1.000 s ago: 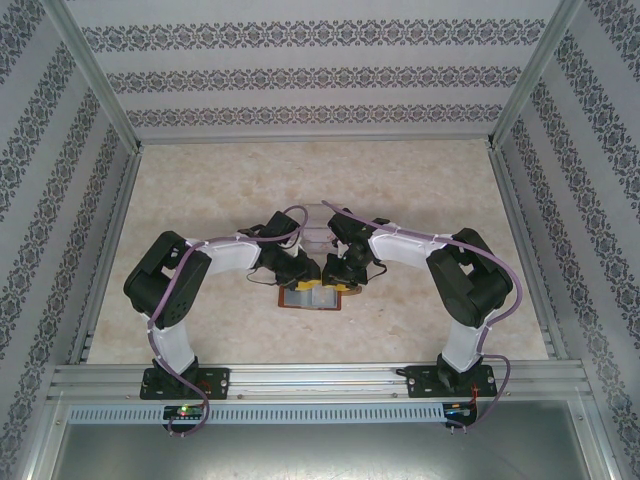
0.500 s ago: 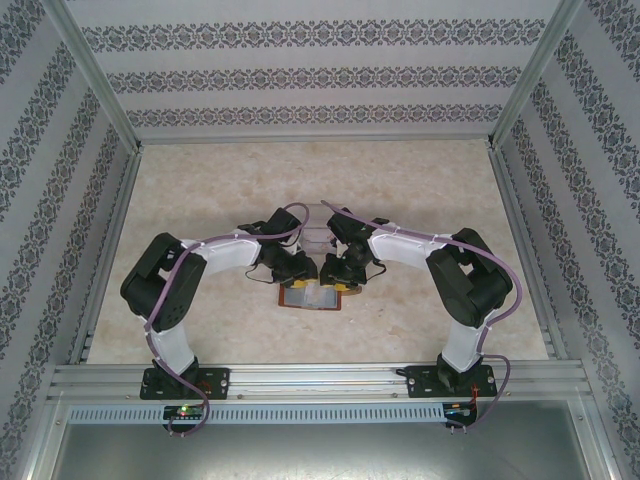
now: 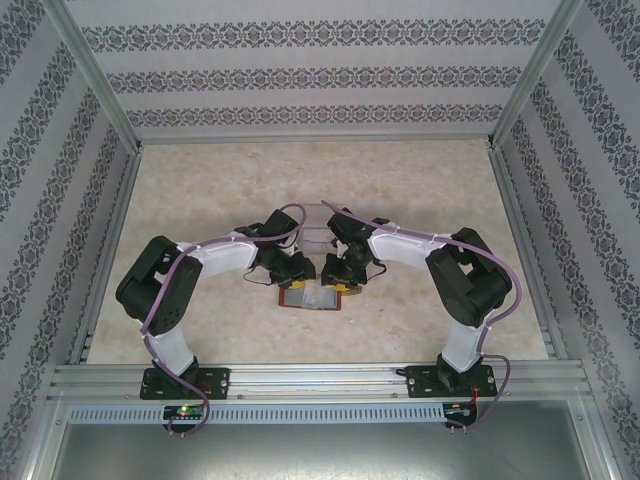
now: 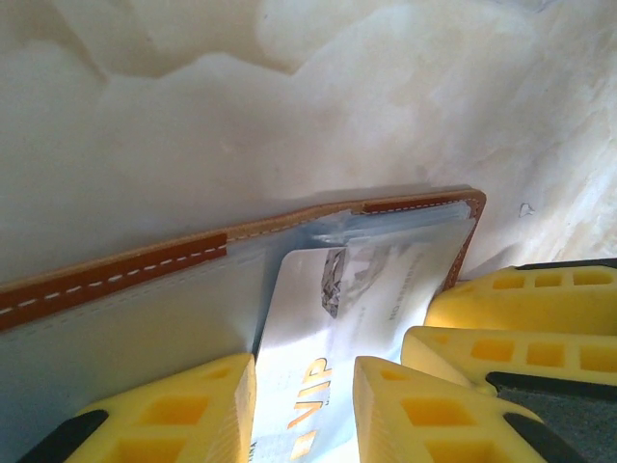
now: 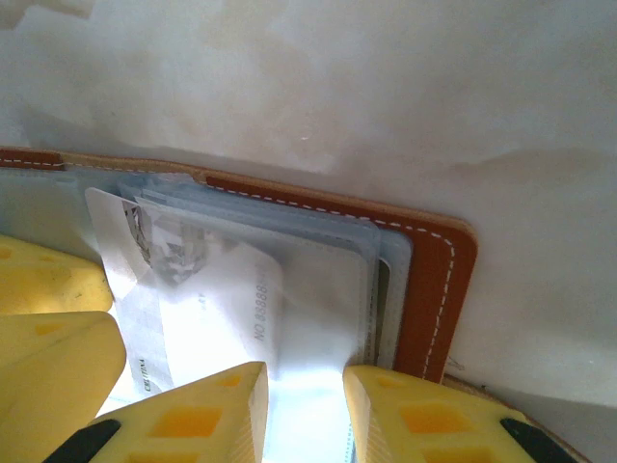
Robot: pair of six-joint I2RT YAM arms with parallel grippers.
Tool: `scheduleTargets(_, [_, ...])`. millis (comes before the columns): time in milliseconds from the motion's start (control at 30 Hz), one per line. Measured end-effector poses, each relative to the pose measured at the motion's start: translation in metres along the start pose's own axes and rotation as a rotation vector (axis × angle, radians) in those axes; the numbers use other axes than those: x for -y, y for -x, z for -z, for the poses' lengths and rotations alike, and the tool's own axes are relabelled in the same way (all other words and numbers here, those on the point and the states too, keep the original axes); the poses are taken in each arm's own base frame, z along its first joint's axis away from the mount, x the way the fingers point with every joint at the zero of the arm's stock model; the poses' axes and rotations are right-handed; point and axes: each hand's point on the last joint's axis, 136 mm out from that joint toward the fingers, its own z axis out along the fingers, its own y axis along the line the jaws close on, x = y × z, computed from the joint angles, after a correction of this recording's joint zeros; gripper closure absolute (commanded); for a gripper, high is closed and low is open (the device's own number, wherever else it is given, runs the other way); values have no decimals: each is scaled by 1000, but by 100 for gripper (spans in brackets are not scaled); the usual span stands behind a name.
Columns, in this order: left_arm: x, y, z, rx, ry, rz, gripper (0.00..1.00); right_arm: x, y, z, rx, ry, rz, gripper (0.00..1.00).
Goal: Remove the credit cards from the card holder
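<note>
The card holder [image 3: 312, 299] lies open on the table, its brown stitched edge [image 4: 116, 275] framing grey-blue pockets [image 5: 429, 289]. One pale credit card [image 4: 357, 289] marked VIP sticks partway out of a clear pocket, its far end still under the plastic [image 5: 193, 318]. My left gripper [image 3: 298, 275] stands over that card, jaws apart, with the card's face showing between them [image 4: 304, 405]. My right gripper [image 3: 338, 275] stands on the wallet's right half, jaws apart over the clear pocket [image 5: 304, 415]. Its fingers [image 4: 540, 294] sit close beside the left ones [image 5: 48, 280].
A clear acrylic rack [image 3: 318, 225] stands just behind both grippers. Patterned walls and metal posts [image 3: 100, 90] enclose the marble-look table [image 3: 420, 180] on three sides. The arm bases sit on the near rail [image 3: 320, 378].
The left arm's elbow has swung a little outward to the left and nearer. Both grippers have stayed over the wallet, and the wallet has not shifted.
</note>
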Motion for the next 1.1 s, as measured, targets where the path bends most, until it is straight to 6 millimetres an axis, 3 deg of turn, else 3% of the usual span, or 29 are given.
scheduleTargets(433, [-3,-1,-1,1,8,2,68,0,0,0,-1,0,0,69])
scheduleTargets(933, [-6,-2,-10,-13,-24,23,85,0,0,0,-3,-2,-1,69])
scheduleTargets(1100, [-4,-1,-5,-2,-24,16,85,0,0,-1,-3,-2,1,69])
